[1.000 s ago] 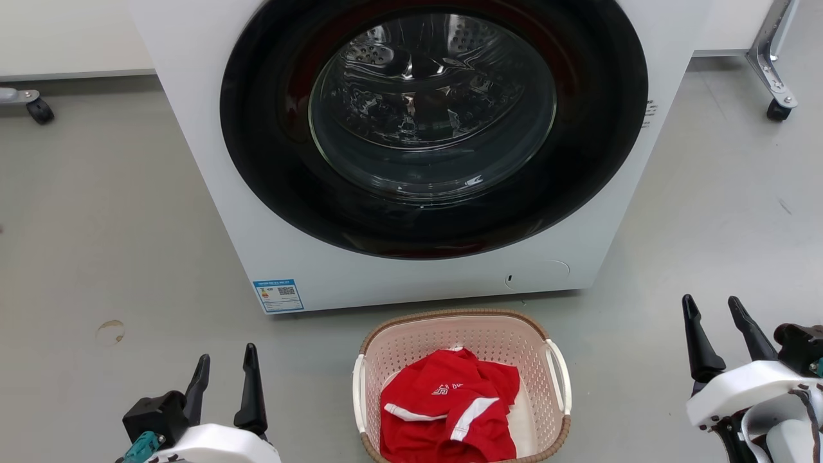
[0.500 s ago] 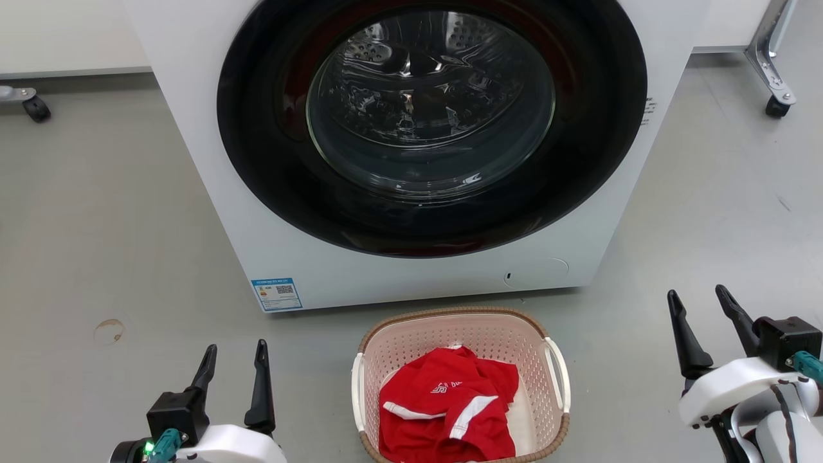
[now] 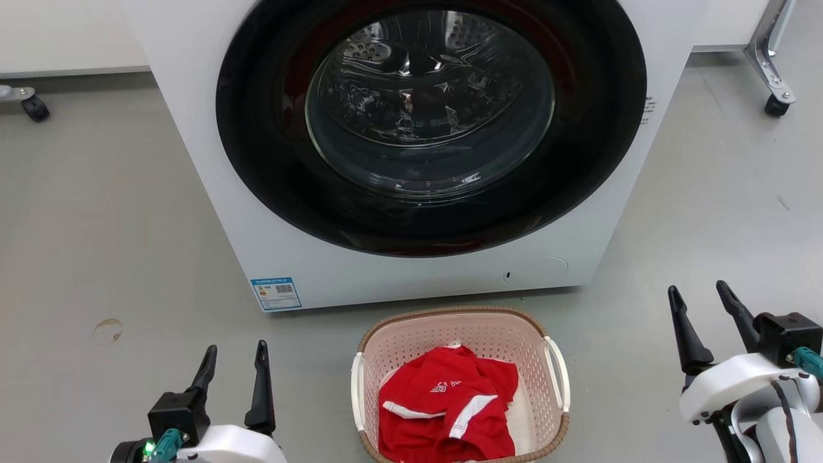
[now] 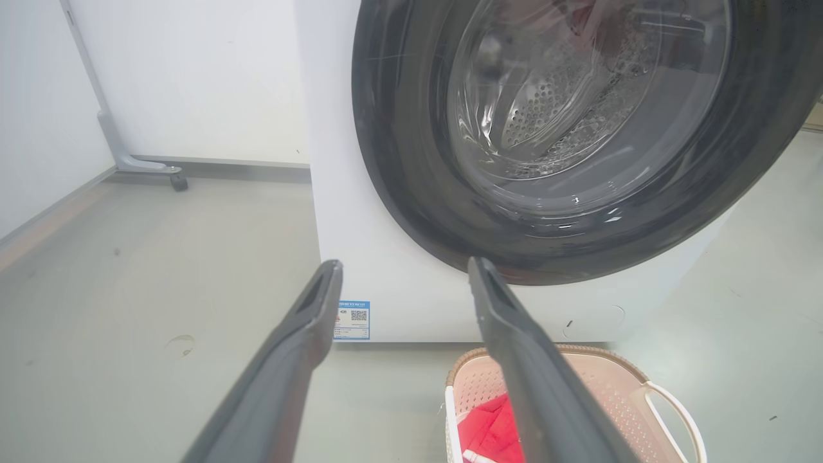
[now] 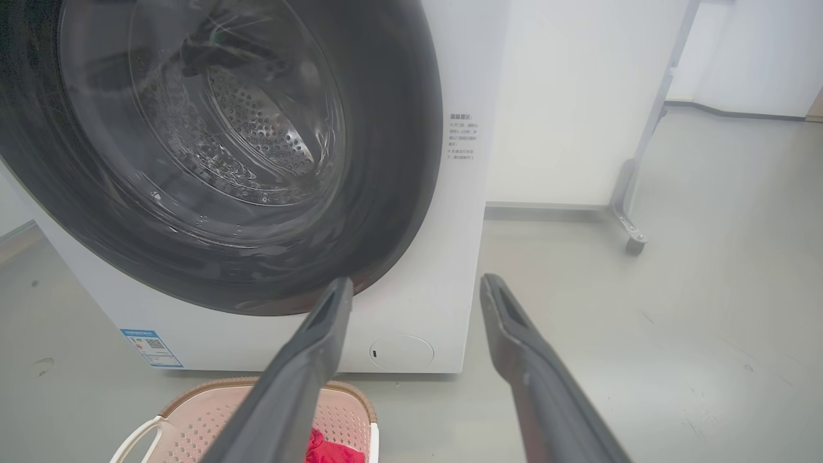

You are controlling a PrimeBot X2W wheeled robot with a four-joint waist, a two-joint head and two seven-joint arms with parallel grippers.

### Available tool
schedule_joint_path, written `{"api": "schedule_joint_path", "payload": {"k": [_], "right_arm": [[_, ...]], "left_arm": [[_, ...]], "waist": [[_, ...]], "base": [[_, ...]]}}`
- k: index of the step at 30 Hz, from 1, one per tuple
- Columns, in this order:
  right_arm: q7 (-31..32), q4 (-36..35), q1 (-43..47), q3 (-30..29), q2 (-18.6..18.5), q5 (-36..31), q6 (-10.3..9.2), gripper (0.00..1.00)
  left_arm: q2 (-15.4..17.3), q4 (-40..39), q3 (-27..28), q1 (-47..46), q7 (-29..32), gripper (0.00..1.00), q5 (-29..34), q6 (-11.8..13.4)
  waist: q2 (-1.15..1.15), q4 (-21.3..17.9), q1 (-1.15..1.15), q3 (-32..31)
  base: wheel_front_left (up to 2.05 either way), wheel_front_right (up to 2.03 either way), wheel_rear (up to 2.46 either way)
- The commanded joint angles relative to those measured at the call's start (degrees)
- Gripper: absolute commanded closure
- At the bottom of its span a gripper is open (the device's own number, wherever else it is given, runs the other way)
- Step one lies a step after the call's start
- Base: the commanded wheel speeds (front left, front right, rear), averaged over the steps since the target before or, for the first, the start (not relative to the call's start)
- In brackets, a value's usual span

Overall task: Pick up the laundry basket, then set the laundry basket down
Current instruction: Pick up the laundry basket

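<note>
The laundry basket [image 3: 411, 344] is pale pink perforated plastic with a brown woven-look rim and two white loop handles. It stands on the floor just in front of the washing machine and holds a red garment [image 3: 450, 411] with white stripes. My left gripper [image 3: 236, 346] hovers open at the lower left, well clear of the basket's left handle. My right gripper [image 3: 697, 287] is open at the lower right, further from the right handle. In the left wrist view, the basket [image 4: 604, 379] lies beyond the open left gripper [image 4: 405, 262]. The right wrist view has the basket [image 5: 206, 418] to the lower left of the open right gripper [image 5: 416, 279].
A white front-loading washing machine [image 3: 386, 283] with a closed dark round door stands right behind the basket. Wheeled metal frame legs sit at the far left [image 3: 35, 109] and far right [image 3: 775, 106]. Grey floor spreads on both sides of the basket.
Both grippers have turned a little in the head view, the right one also shifting slightly left. The basket stays where it was, and both grippers remain open.
</note>
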Motion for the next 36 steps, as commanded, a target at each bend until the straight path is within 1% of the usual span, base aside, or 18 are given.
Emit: {"api": "schedule_joint_path", "payload": {"k": [1,8,15,21,30,36], "right_arm": [[-0.8,-1.1,-2.3,1.1,-1.3,-0.3,0.26,0.0],[-0.8,-1.5,-2.6,1.0,-1.3,-0.1,0.26,0.0],[-0.8,-2.0,-3.5,0.2,-1.3,-0.3,0.26,0.0],[-0.8,-2.4,-4.1,-1.0,-1.3,-0.2,0.26,0.0],[-0.8,-2.8,-6.0,-2.1,-1.9,0.6,0.26,0.0],[-0.8,-2.5,-7.4,-2.0,-2.3,1.8,0.26,0.0]], "left_arm": [[0.6,-1.2,1.4,-2.7,-0.8,0.0,0.2,0.2],[0.6,-0.9,1.0,-3.4,-0.8,0.0,0.0,0.3],[0.6,-1.0,-0.1,-4.8,-0.8,0.0,-1.0,0.8],[0.6,-0.4,-2.3,-7.3,-0.8,0.0,-2.6,1.2],[0.6,0.5,-6.9,-12.5,-0.8,0.0,-5.4,2.6],[0.6,3.1,-10.1,-16.3,-0.8,0.0,-7.4,2.9]], "waist": [[0.0,0.0,0.0,0.1],[0.0,-0.2,0.0,1.9],[0.0,-0.4,0.0,6.2],[0.0,-0.3,0.0,11.8],[0.0,0.0,0.0,21.1],[0.0,0.2,0.0,26.3]], "base": [[0.0,0.0,0.0],[0.0,0.0,0.0],[0.0,0.0,0.0],[0.0,0.0,0.0],[0.0,0.0,0.0],[0.0,0.0,0.0]]}}
